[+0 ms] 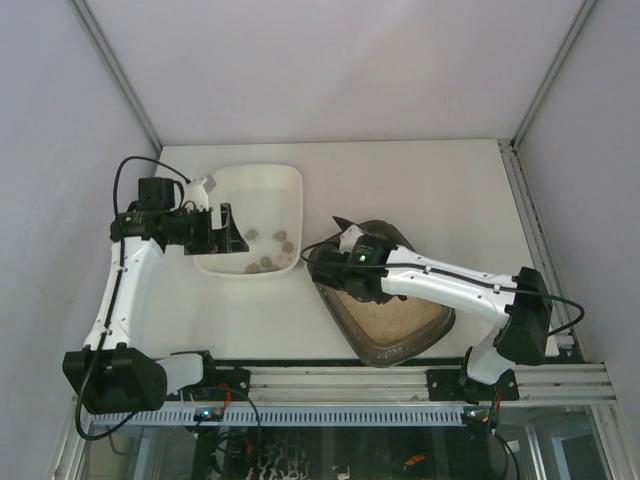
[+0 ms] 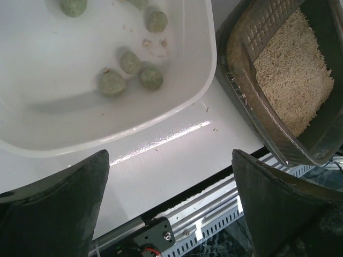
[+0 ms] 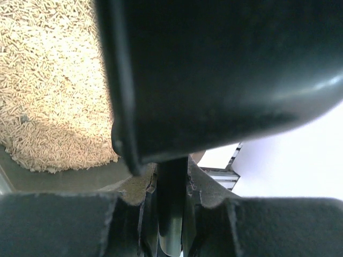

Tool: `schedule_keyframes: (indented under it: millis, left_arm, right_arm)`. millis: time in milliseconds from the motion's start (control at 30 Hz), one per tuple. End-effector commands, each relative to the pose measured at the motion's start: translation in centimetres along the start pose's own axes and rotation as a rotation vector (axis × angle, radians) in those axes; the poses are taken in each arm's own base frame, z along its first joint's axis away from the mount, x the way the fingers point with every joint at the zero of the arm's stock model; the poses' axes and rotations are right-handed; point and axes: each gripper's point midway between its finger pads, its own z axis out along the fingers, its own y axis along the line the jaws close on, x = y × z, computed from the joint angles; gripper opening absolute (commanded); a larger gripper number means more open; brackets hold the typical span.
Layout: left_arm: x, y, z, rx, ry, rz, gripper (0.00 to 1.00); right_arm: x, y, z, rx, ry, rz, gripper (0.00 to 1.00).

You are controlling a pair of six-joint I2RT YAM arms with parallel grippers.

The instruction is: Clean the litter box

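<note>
The litter box (image 1: 400, 350) is a dark tray holding beige litter (image 1: 395, 315), right of centre near the front edge. My right gripper (image 1: 348, 245) hangs over its far left corner, shut on the handle (image 3: 171, 209) of the slotted scoop (image 3: 214, 69). The scoop (image 2: 268, 27) lies tilted in that corner over the litter (image 3: 48, 80). My left gripper (image 1: 232, 232) is open and empty over the left side of the white tray (image 1: 296, 200). In the left wrist view its fingers (image 2: 53, 209) frame bare table. The litter box's rim also shows in that view (image 2: 241, 91).
The white tray (image 2: 211, 59) holds several grey-green clumps (image 2: 131, 61), also seen from above (image 1: 270, 262). It sits just left of the litter box. A metal rail (image 1: 350, 380) runs along the table's front edge. White walls enclose the table.
</note>
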Motion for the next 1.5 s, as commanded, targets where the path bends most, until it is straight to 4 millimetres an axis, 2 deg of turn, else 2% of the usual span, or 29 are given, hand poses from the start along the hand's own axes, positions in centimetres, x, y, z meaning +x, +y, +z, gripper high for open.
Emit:
schedule_keyframes:
  millis: [0, 133, 233, 300, 400, 533, 567, 667, 767, 867, 933, 1000, 1133, 1300, 1467]
  left_arm:
    - [-2.5, -1.3, -1.0, -0.021, -0.046, 0.079, 1.00]
    - [-1.9, -2.9, 0.3, 0.004, 0.060, 0.127, 1.00]
    - [-1.6, -5.3, 1.3, 0.063, 0.127, 0.176, 1.00]
    - [-2.2, -6.9, 2.1, 0.098, 0.149, 0.213, 1.00]
    - [-4.5, -9.5, 2.8, 0.167, 0.149, 0.309, 1.00]
    - [-8.8, -12.4, 4.6, 0.243, 0.166, 0.407, 1.00]
    - [-9.6, -12.5, 6.5, 0.262, 0.199, 0.394, 1.00]
    - [-12.0, -13.4, 10.0, 0.260, 0.204, 0.402, 1.00]
    - [-13.2, -14.2, 13.8, 0.208, 0.196, 0.483, 1.00]
    - [-11.7, -15.4, 17.0, 0.203, 0.233, 0.568, 1.00]
    - [-9.9, -16.7, 18.7, 0.226, 0.269, 0.604, 1.00]
    - [-8.8, -17.0, 20.0, 0.247, 0.296, 0.606, 1.00]
    - [-7.3, -16.5, 22.5, 0.268, 0.349, 0.573, 1.00]
    - [-4.7, -16.2, 23.4, 0.331, 0.447, 0.534, 1.00]
    - [-1.9, -14.6, 23.8, 0.335, 0.537, 0.513, 1.00]
  right_arm:
    - [1.5, -1.6, -1.4, -0.057, 0.030, 0.089, 0.00]
    - [4.0, -2.2, -1.1, -0.097, 0.068, 0.106, 0.00]
    - [4.3, -3.4, -1.5, -0.129, 0.045, 0.177, 0.00]
    - [4.6, -4.0, -1.6, -0.178, 0.034, 0.234, 0.00]
    - [5.2, -4.3, -1.8, -0.275, 0.007, 0.317, 0.00]
    - [5.4, -3.0, -2.6, -0.404, -0.046, 0.406, 0.00]
    - [5.3, -2.4, -2.9, -0.442, -0.064, 0.425, 0.00]
    - [5.0, -0.4, -4.4, -0.573, -0.150, 0.460, 0.00]
    - [4.9, 0.1, -5.2, -0.638, -0.208, 0.513, 0.00]
    - [5.1, 0.2, -5.3, -0.656, -0.225, 0.548, 0.00]
    - [5.2, 0.3, -5.2, -0.664, -0.227, 0.557, 0.00]
    - [5.3, 0.7, -5.0, -0.676, -0.228, 0.562, 0.00]
    - [5.2, 1.6, -4.6, -0.699, -0.226, 0.554, 0.00]
    - [5.3, 2.5, -3.8, -0.707, -0.214, 0.537, 0.00]
    - [5.0, 3.0, -3.6, -0.739, -0.205, 0.527, 0.00]
